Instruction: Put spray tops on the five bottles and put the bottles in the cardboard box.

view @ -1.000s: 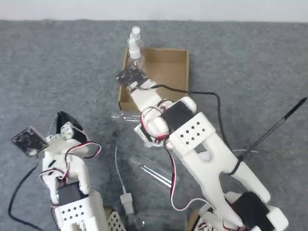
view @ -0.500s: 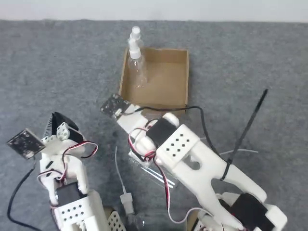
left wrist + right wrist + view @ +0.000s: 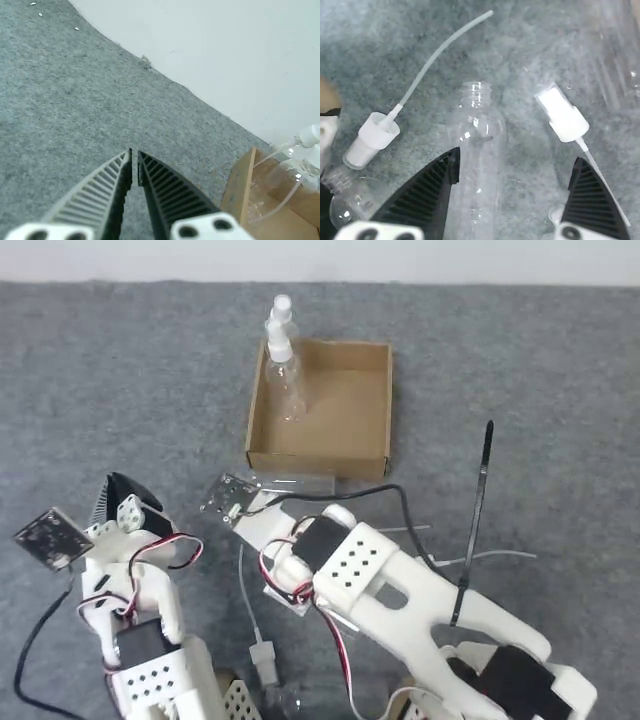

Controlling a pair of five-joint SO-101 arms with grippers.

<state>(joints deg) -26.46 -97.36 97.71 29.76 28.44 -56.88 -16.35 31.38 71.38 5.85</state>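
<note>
Left gripper (image 3: 134,155) is held well above the grey carpet (image 3: 520,360), on the left side of the table, well apart from the box (image 3: 318,460). Its fingers are clenched, tips nearly touching, with nothing between them.

Right gripper (image 3: 516,157) is seen in its wrist view with the jaws spread wide and grasping nothing. An open bottle (image 3: 476,150) is lying on the carpet between the jaws. The bottle is uncapped and its neck is pointed away from the wrist. Neither jaw is seen touching it.

A tubed top (image 3: 370,137) is lying beside the open bottle, with its long tube stretched across the carpet. It is also seen in the high view near the arm bases. Another uncapped bottle (image 3: 337,202) is lying just beside that top. A second top (image 3: 564,119) is lying on the other side of the open bottle, near the far jaw.

A capped bottle (image 3: 285,380) is leaned inside the box against its left wall. One more white top (image 3: 282,306) is seen just beyond the box's far-left corner; its bottle cannot be made out. A clear bottle (image 3: 300,483) is lying just in front of the box's front wall.
</note>
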